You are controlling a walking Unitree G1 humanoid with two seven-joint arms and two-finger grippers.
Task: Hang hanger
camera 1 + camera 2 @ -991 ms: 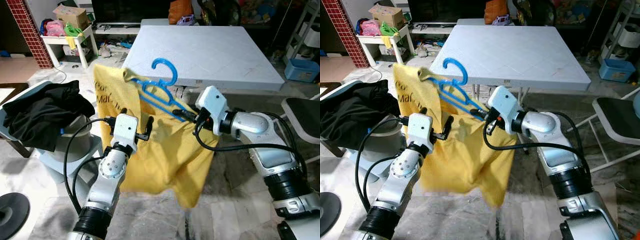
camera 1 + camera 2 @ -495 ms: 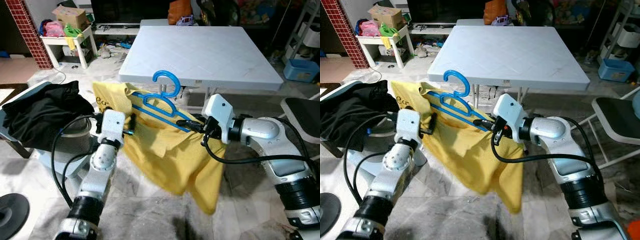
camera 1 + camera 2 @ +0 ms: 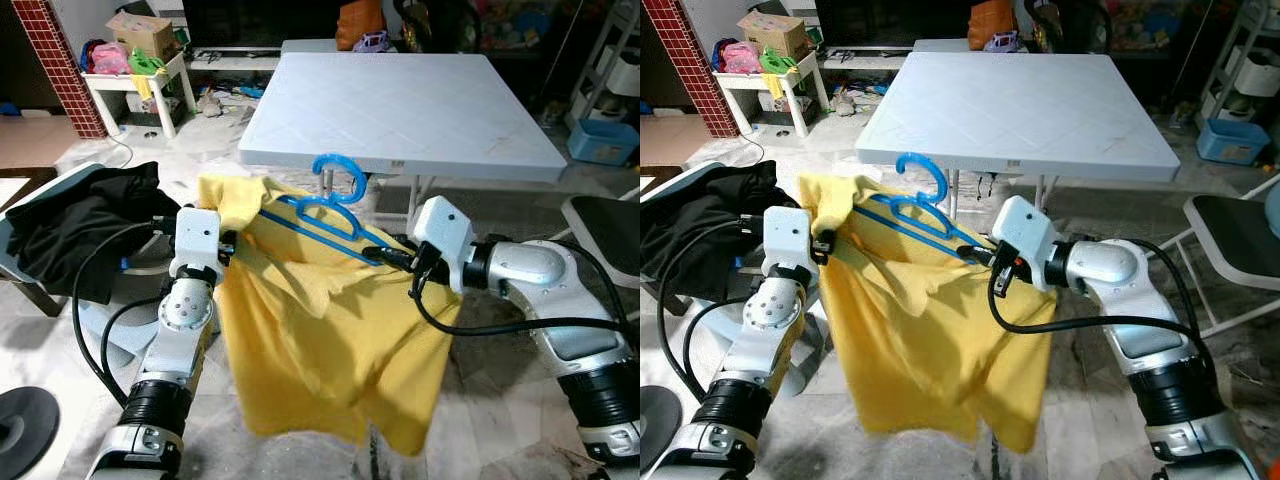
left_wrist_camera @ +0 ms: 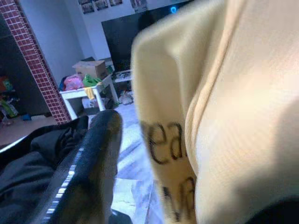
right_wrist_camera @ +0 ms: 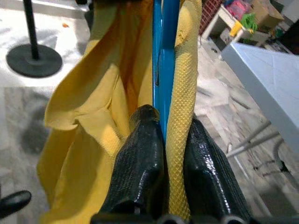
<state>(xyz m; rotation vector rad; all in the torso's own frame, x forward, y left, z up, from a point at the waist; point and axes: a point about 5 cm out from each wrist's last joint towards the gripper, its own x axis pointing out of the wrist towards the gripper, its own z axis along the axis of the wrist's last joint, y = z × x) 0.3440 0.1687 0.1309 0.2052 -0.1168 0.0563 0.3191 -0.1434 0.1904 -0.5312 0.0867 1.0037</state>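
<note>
Ahead of me stands a white folding table (image 3: 420,105), its top bare. To my left, a small white side table (image 3: 125,85) carries a cardboard box (image 3: 140,30) and pink and green items. A black garment (image 3: 80,225) lies heaped on a chair. The marble floor (image 3: 90,420) bears a black round base (image 3: 22,430).

Yellow shirt (image 4: 243,116) has dark printed lettering near its edge, seen close in the left wrist view: "rea" partly legible on one line, a cut-off second line below starting like "V" or "M", rest hidden by folds. Cardboard box (image 3: 143,32) markings too small to read.
</note>
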